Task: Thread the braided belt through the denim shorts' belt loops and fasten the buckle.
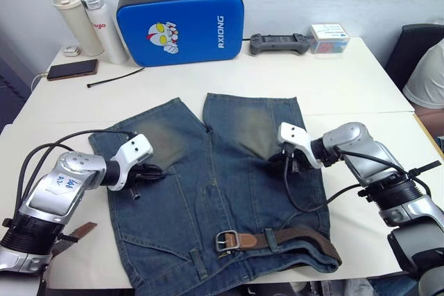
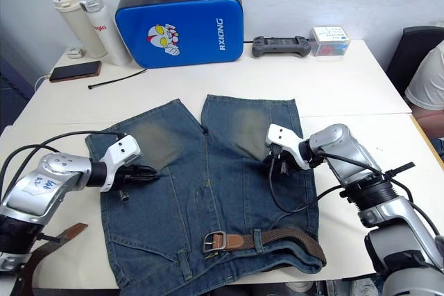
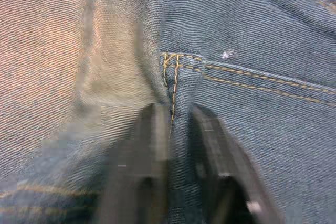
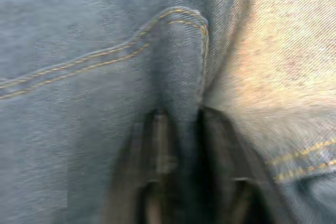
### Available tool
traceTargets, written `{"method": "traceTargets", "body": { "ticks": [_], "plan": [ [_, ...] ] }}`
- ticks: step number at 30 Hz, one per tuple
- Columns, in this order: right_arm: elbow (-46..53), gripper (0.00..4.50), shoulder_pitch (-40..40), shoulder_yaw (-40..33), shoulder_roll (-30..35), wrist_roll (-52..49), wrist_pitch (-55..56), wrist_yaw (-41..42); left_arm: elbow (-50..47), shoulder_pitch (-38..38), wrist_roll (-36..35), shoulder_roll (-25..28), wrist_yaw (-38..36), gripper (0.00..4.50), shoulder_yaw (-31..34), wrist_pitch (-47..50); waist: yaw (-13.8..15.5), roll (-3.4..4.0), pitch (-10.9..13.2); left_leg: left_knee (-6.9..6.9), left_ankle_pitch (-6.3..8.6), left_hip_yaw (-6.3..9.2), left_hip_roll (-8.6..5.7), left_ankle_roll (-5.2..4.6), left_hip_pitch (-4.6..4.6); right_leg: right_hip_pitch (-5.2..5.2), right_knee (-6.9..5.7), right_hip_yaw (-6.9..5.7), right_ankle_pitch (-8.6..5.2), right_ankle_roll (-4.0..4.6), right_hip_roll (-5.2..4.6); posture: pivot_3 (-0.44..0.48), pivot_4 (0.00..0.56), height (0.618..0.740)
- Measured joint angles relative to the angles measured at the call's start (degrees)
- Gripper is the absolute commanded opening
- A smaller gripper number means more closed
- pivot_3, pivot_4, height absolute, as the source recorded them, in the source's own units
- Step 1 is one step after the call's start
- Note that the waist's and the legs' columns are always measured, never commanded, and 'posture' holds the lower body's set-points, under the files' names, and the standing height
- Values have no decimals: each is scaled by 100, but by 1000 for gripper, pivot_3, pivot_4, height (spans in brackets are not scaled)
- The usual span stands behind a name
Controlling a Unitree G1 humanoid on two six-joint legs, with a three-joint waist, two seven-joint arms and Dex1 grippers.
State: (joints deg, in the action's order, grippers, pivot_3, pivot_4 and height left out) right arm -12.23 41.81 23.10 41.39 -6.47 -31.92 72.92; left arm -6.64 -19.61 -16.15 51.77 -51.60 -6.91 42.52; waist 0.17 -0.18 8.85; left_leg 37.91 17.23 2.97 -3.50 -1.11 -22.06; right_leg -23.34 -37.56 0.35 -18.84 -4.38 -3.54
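Observation:
The denim shorts (image 1: 208, 171) lie flat on the white table (image 1: 277, 77), waistband toward me. The braided belt (image 1: 302, 236) runs along the right half of the waistband under a belt loop (image 1: 272, 238). Its silver buckle (image 1: 225, 240) rests near the waistband's middle. A brown strap end (image 2: 48, 244) pokes out by my left arm. My left gripper (image 1: 151, 171) is shut on a fold of denim at a pocket corner (image 3: 173, 77) on the left leg. On the right leg my right gripper (image 1: 283, 163) pinches a raised denim fold (image 4: 181, 61).
Along the table's back stand a blue case (image 1: 180, 24), two bottles (image 1: 87, 22), a phone (image 1: 72, 69), a black cable tie (image 1: 114, 77), a game controller (image 1: 279, 44) and a small box (image 1: 329, 38). A person's sleeve (image 1: 430, 74) and a dark chair (image 1: 413, 46) show at right.

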Motion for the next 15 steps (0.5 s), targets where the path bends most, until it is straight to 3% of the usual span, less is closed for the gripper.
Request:
{"method": "traceTargets", "body": {
  "ticks": [6,15],
  "plan": [
    [-76,106,71,-142,-232,-22,-165,-138,783,-431,-28,-503,50,105,153,-95,33,-4,-6,2,-6,-1,1,11,-3,1,9,1,0,0,1,0,150,740],
    [-2201,106,1265,-333,-1067,498,948,-1229,2969,-1918,761,-1294,944,105,125,-1145,-40,-13,1,4,-31,-8,7,38,-35,-48,-35,-2,1,-1,12,0,150,740]
  ]
}}
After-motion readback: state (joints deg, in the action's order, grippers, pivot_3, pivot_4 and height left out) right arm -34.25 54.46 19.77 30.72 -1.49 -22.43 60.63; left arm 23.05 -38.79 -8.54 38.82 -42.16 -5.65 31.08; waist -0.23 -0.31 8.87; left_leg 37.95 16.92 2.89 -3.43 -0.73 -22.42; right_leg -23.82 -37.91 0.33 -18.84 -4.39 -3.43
